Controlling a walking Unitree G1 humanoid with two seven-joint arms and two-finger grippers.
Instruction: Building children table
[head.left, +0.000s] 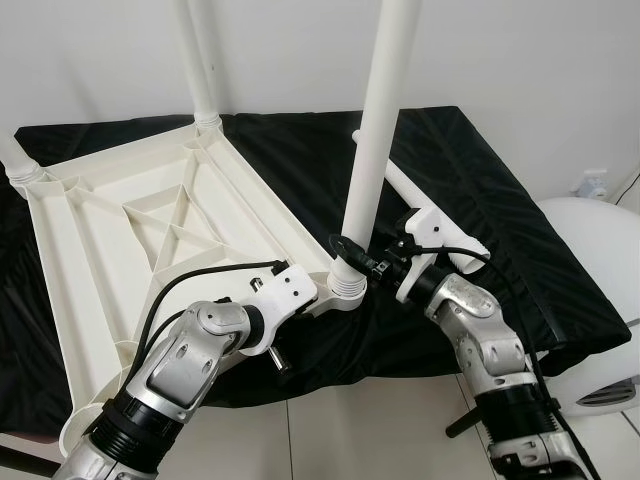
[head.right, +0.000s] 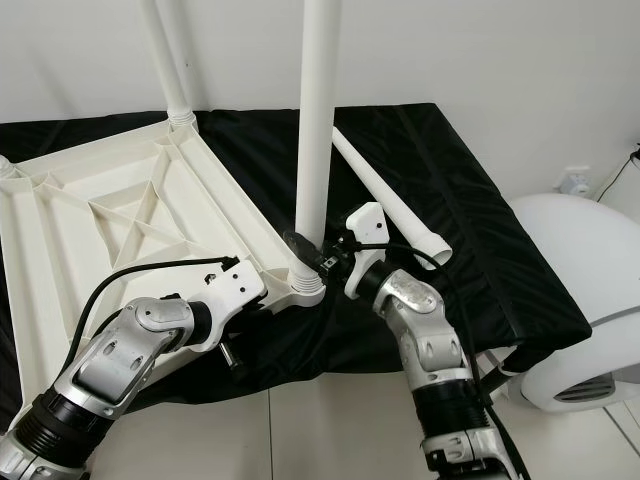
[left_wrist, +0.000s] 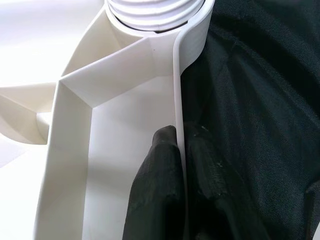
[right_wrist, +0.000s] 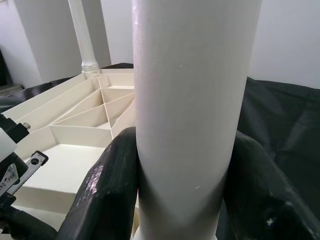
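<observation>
The right gripper (right_wrist: 185, 190) is clamped around the upright leg (head.left: 378, 130) just above its socket (head.left: 346, 290). The left gripper (left_wrist: 182, 185) is pinched on the thin rim of the upturned tabletop (head.left: 130, 230), just beside that socket. Beyond the right gripper a loose leg (head.right: 390, 195) lies on the black cloth (head.left: 470, 160). Another fitted leg (head.left: 198, 60) stands at the tabletop's far corner.
</observation>
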